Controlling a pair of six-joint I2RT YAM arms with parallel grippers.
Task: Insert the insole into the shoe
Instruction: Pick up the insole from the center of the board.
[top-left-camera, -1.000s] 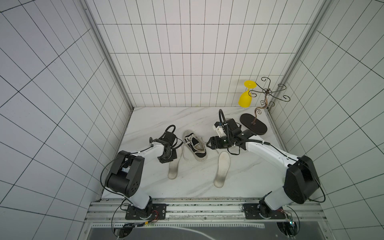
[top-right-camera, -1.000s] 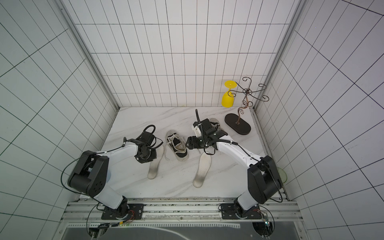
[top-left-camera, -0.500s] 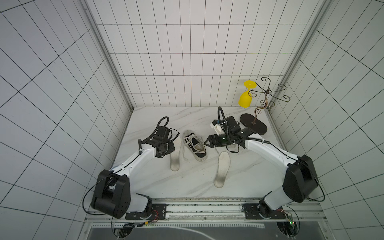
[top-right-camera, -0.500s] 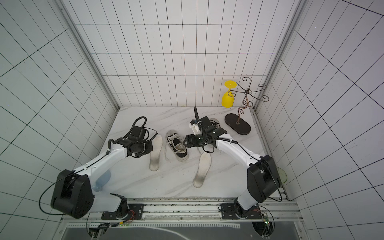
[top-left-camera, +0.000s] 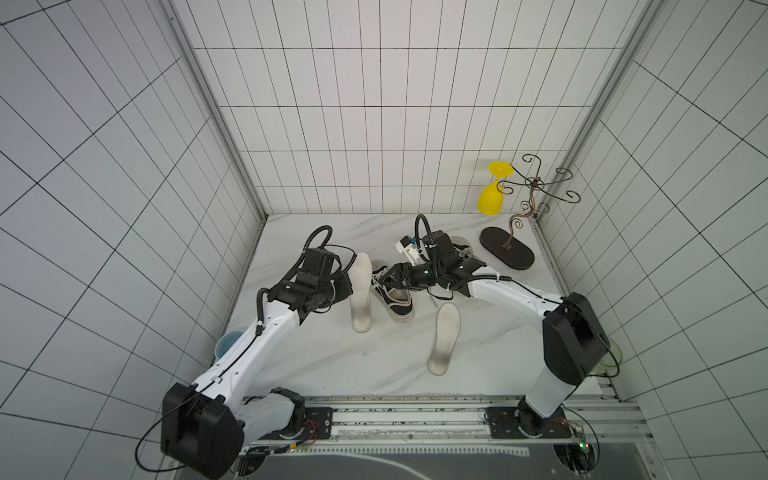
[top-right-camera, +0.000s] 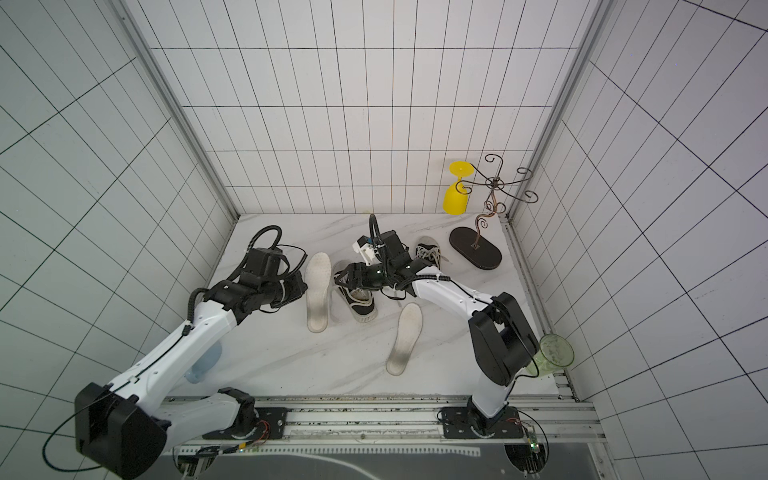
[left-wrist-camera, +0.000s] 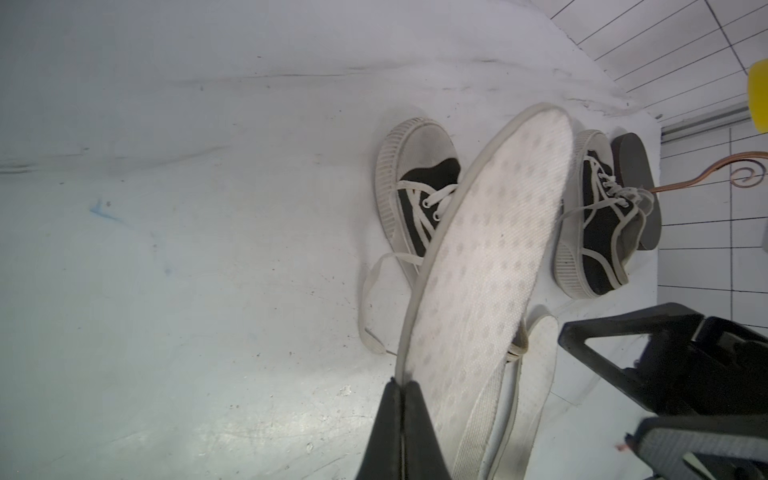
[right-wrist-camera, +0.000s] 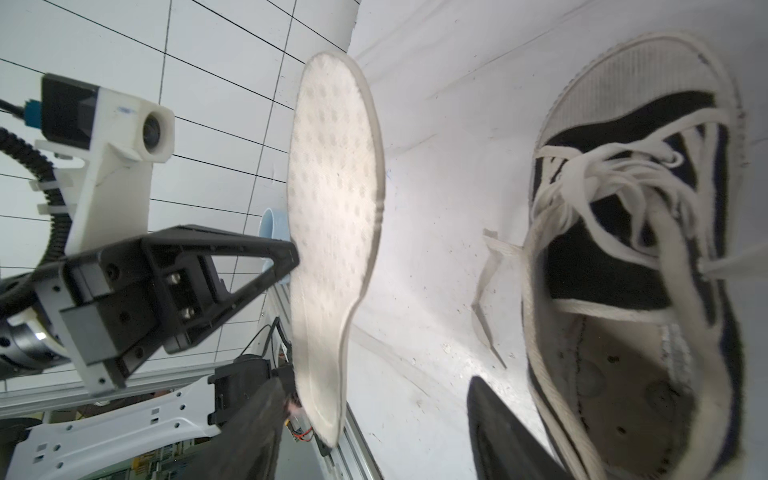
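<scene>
My left gripper (top-left-camera: 348, 286) is shut on the long edge of a white dotted insole (top-left-camera: 360, 297), holding it off the table just left of the black-and-white shoe (top-left-camera: 392, 297). The left wrist view shows the fingertips (left-wrist-camera: 401, 386) pinching the insole (left-wrist-camera: 486, 266) rim, with the shoe (left-wrist-camera: 415, 187) beyond. My right gripper (top-left-camera: 388, 277) hangs open at the shoe's heel end. In the right wrist view its open jaws (right-wrist-camera: 374, 432) frame bare table, the shoe (right-wrist-camera: 623, 249) opening on one side and the held insole (right-wrist-camera: 332, 199) on the other.
A second insole (top-left-camera: 444, 338) lies flat nearer the front. Another shoe (top-left-camera: 463, 249) sits behind my right arm. At back right a wire stand on a dark base (top-left-camera: 507, 249) holds a yellow goblet (top-left-camera: 490, 201). A blue cup (top-left-camera: 226, 343) and a clear green cup (top-right-camera: 552, 357) stand at the sides.
My left arm has stretched out and raised the insole, carrying it back alongside the shoe. The right gripper has moved left over the shoe, its jaws a little narrower.
</scene>
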